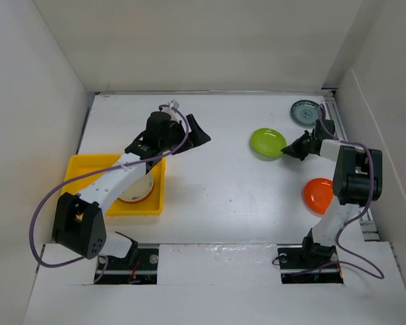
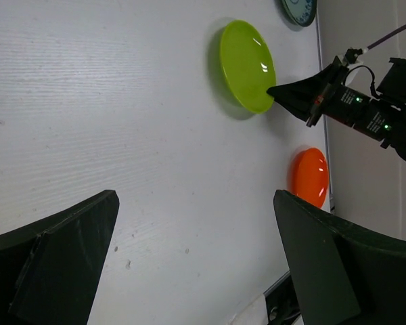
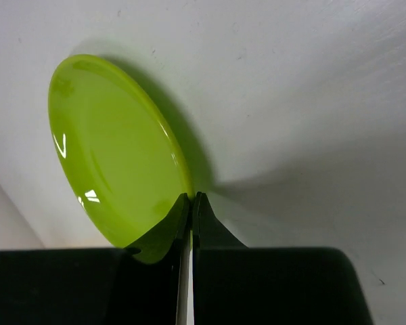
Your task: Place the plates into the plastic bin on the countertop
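Right wrist shows a round, glossy lime green plate (image 3: 115,156) catching light.

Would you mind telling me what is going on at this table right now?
Two arms are at a table with plates and a yellow bin. The right gripper is shut at the rim of the lime green plate, which lies on the countertop; whether it truly pinches the rim is unclear. The left gripper hangs open and empty beside the bin, which holds a pale plate. An orange plate and a grey-teal plate wait at the right.
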{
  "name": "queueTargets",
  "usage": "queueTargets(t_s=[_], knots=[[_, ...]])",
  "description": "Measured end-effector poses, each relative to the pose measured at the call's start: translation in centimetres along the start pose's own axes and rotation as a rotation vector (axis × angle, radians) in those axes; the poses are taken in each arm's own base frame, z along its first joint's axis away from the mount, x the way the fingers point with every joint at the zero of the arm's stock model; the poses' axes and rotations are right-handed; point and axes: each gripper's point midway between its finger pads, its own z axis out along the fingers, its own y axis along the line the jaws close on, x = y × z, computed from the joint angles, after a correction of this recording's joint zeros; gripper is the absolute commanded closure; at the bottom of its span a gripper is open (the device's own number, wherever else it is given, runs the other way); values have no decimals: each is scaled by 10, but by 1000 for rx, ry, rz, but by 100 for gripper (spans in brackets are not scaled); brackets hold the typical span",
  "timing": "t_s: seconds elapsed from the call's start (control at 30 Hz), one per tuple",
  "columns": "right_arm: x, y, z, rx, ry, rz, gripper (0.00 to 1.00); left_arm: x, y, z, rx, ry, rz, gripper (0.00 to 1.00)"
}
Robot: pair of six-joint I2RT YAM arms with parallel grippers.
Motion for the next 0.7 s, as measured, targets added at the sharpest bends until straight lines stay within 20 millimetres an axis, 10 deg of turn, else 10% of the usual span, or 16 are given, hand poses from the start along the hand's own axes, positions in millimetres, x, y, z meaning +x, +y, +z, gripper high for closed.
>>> queueTargets(t_s=[0.2,0.47,0.7], knots=[[27,23,-27,13,-30,-86,100,32,4,38,38,129,-7,0],[91,134,-118,-251,-107,-354,100,66,-15,68,160,252,-4,5],[106,139,-131,-284,-73,-393,100,58,-25,72,204,224,-27,13]])
